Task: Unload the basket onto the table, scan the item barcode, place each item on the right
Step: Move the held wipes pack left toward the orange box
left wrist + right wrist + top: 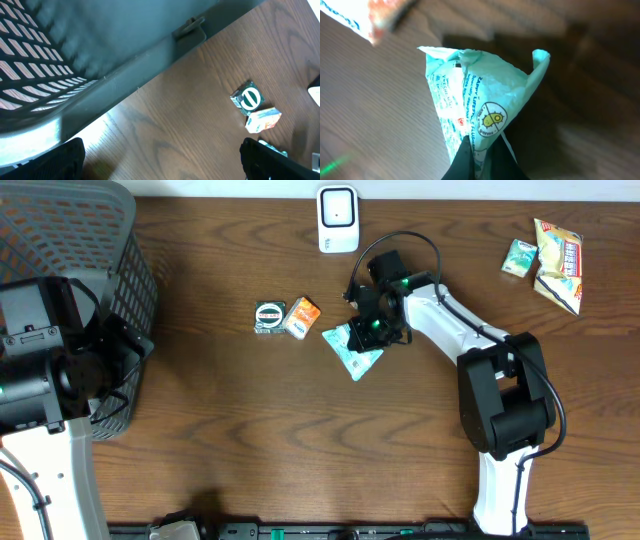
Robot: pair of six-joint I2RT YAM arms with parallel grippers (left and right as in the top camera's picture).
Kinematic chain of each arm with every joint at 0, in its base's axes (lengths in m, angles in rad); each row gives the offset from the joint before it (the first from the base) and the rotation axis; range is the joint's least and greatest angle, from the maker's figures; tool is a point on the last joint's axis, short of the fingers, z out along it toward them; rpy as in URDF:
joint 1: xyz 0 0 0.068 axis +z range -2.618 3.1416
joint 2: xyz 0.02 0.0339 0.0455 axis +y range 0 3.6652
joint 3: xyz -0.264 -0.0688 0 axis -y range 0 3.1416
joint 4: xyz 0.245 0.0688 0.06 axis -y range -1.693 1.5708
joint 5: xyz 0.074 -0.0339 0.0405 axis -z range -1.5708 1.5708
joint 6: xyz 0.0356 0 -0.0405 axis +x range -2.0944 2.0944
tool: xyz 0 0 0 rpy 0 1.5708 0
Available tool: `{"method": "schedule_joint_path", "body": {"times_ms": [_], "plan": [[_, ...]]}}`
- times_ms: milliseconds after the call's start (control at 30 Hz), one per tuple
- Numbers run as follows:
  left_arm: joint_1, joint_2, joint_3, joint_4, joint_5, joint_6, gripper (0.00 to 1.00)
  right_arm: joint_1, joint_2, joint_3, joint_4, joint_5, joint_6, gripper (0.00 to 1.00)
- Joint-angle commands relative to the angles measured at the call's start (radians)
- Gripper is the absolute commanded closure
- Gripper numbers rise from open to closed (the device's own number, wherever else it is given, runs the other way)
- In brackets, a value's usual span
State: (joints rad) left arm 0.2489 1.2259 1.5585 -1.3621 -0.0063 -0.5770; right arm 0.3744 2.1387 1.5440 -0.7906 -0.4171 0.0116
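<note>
Left gripper (162,162) hangs with jaws spread wide and empty, close against a grey mesh basket (60,240), seemingly parked clear; just left of the right gripper (375,330) lie a square green-and-white pack (269,316) and a small orange box (301,317); the right gripper is clenched on a teal printed sachet (470,100), pinching one edge so its face stays exposed, probably to present it to the white scanner (338,218) just beyond.

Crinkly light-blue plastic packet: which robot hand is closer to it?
Right. The right gripper is shut on the light-blue packet; the open left gripper is far away, by the grey mesh basket.
</note>
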Motion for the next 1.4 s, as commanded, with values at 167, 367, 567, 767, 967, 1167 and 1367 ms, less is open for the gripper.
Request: {"method": "schedule_joint_path", "body": {"times_ms": [167, 367, 567, 767, 967, 1167, 1367], "plan": [[0.005, -0.005, 0.011, -0.003, -0.006, -0.004, 0.02, 0.092, -0.063, 0.143, -0.071, 0.605, 0.152, 0.99], [0.005, -0.005, 0.011, -0.003, -0.006, -0.004, 0.02, 0.216, -0.053, 0.124, -0.08, 1.071, 0.23, 0.99], [0.005, -0.005, 0.011, -0.003, -0.006, -0.004, 0.02, 0.264, -0.009, 0.051, -0.072, 1.249, 0.33, 0.99], [0.005, -0.005, 0.011, -0.003, -0.006, -0.004, 0.03, 0.275, 0.007, -0.014, -0.068, 1.189, 0.351, 0.99], [0.005, -0.005, 0.011, -0.003, -0.006, -0.004, 0.02, 0.306, 0.007, -0.014, -0.09, 1.069, 0.351, 0.96], [0.005, -0.005, 0.011, -0.003, -0.006, -0.004, 0.02, 0.348, 0.007, -0.014, -0.123, 0.998, 0.351, 0.73], [0.005, -0.005, 0.011, -0.003, -0.006, -0.004, 0.03, 0.382, 0.007, -0.014, -0.13, 1.048, 0.351, 0.99]]}}
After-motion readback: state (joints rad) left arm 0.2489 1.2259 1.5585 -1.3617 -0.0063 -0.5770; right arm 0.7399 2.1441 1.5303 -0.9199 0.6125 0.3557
